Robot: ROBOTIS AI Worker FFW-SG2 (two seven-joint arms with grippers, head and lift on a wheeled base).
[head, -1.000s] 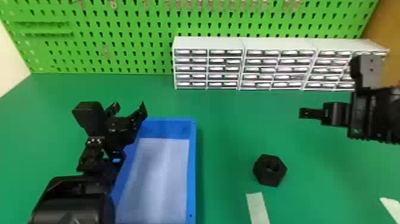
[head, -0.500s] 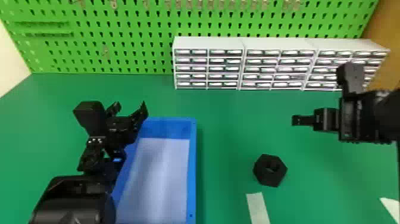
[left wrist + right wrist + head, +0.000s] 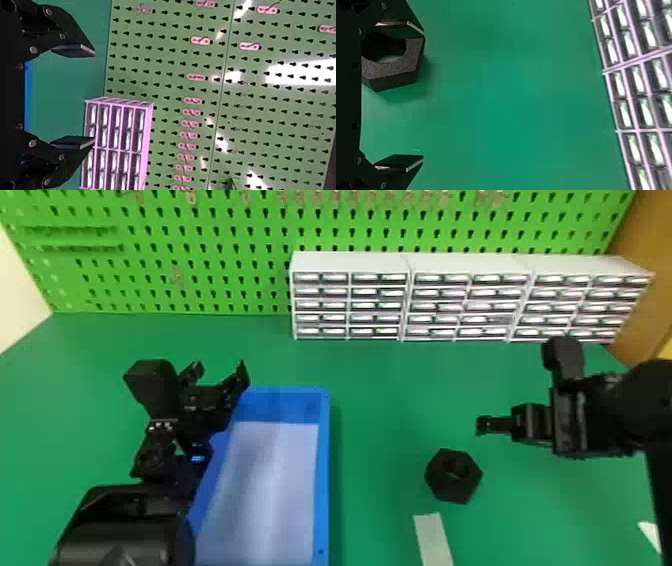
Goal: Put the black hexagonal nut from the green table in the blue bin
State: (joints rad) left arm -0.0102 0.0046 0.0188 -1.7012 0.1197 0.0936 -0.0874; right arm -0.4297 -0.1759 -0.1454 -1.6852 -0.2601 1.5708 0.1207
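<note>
The black hexagonal nut [image 3: 453, 476] lies flat on the green table [image 3: 380, 390], to the right of the blue bin [image 3: 324, 470]. My right gripper [image 3: 484, 425] is over the table, behind and to the right of the nut. In the right wrist view the right gripper [image 3: 421, 95] is open, and the nut [image 3: 395, 73] shows partly behind one finger. My left gripper [image 3: 220, 375] is parked over the bin's left edge, open and holding nothing; in the left wrist view the left gripper [image 3: 94, 97] has its fingers wide apart.
White drawer cabinets [image 3: 350, 262] stand at the back against a green pegboard [image 3: 210, 280]. A pale strip [image 3: 434, 540] lies on the table in front of the nut, and a white piece [image 3: 650, 534] is near the right edge.
My right arm has moved mainly down, bringing its gripper closer to the nut. The left arm, the nut and the bin have stayed in place.
</note>
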